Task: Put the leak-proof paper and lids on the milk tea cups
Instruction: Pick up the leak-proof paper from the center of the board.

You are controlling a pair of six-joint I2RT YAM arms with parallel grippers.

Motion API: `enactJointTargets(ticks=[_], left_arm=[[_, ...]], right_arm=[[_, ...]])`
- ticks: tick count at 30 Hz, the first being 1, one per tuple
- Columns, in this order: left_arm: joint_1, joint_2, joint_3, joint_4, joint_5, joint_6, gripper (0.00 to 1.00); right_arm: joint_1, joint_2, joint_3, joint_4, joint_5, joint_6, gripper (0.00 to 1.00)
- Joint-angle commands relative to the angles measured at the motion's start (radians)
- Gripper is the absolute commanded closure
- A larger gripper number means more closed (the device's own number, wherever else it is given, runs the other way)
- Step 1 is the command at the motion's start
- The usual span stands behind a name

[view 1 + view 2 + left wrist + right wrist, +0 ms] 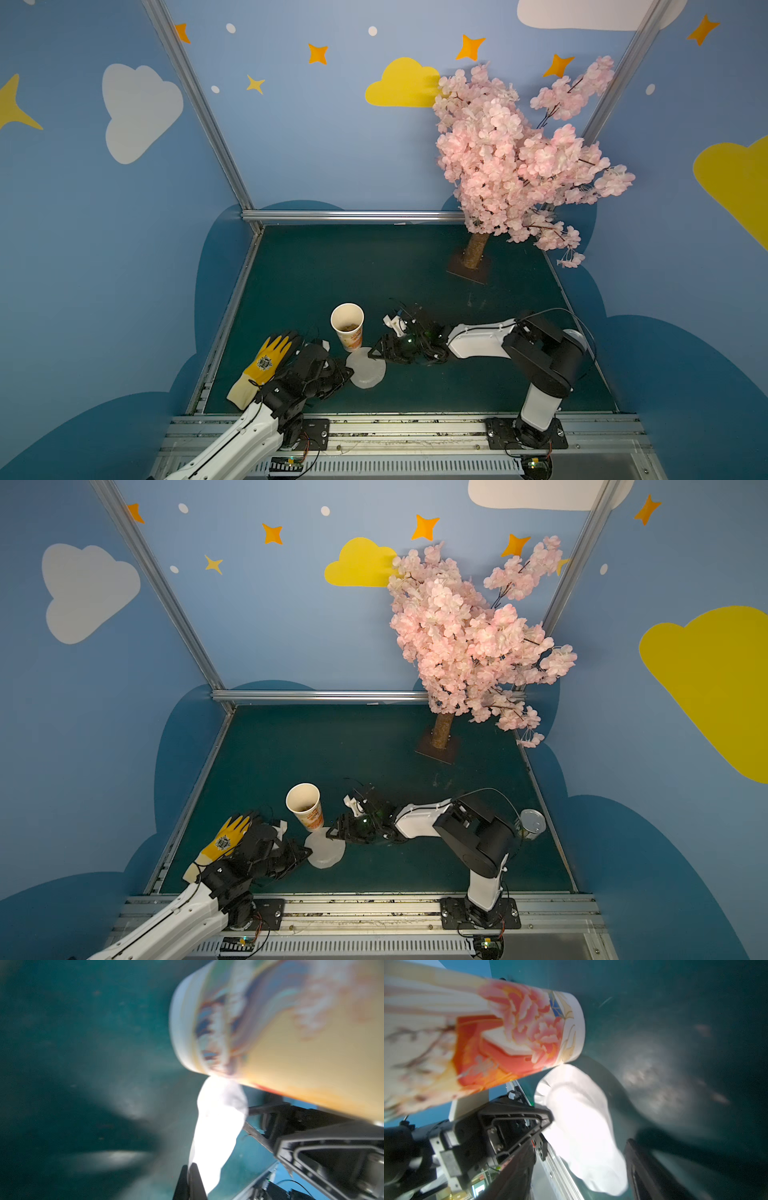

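Note:
The milk tea cup [348,328] [305,806] stands upright and uncovered on the green mat, white with orange print, and shows close in both wrist views [291,1032] [508,1032]. The leak-proof paper [366,368] [325,849] is a crinkled whitish disc just in front of the cup's foot. My left gripper [348,375] [308,852] is shut on the paper's left edge; the left wrist view shows its jaws [190,1169] pinching the sheet [216,1130]. My right gripper [374,353] [332,832] stands open at the paper's right edge, its fingers either side of the sheet [581,1115] without gripping it.
A yellow work glove [266,365] lies left of the left arm. A pink blossom tree [511,166] stands on a brown base [469,266] at the back right. A small metal can [532,824] sits behind the right arm. An aluminium rail [395,428] runs along the front edge.

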Motion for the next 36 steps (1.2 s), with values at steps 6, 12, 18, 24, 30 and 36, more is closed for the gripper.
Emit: enactJointTargets(ticks=[6,12,18,24,30,36], left_arm=[[-0.004,-0.076,0.069,-0.004,0.229,-0.030,0.97],[-0.019,-0.071,0.073,0.224,0.370,-0.135,0.97],[-0.033,-0.077,0.104,0.244,0.410,-0.157,0.97],[-0.042,-0.094,0.079,0.260,0.403,-0.186,0.97],[-0.049,-0.135,0.079,0.221,0.381,-0.188,0.97],[-0.055,-0.152,0.085,0.204,0.383,-0.191,0.97]], right_arm=[[-0.089,-0.291,-0.214,0.029,-0.091,0.008,0.24],[-0.126,-0.404,-0.299,0.145,-0.182,0.131,0.18],[-0.128,-0.463,-0.336,0.236,-0.209,0.196,0.22],[-0.135,-0.509,-0.359,0.275,-0.207,0.205,0.61],[-0.136,-0.548,-0.359,0.237,-0.195,0.183,0.89],[-0.147,-0.560,-0.362,0.219,-0.196,0.166,1.00]])
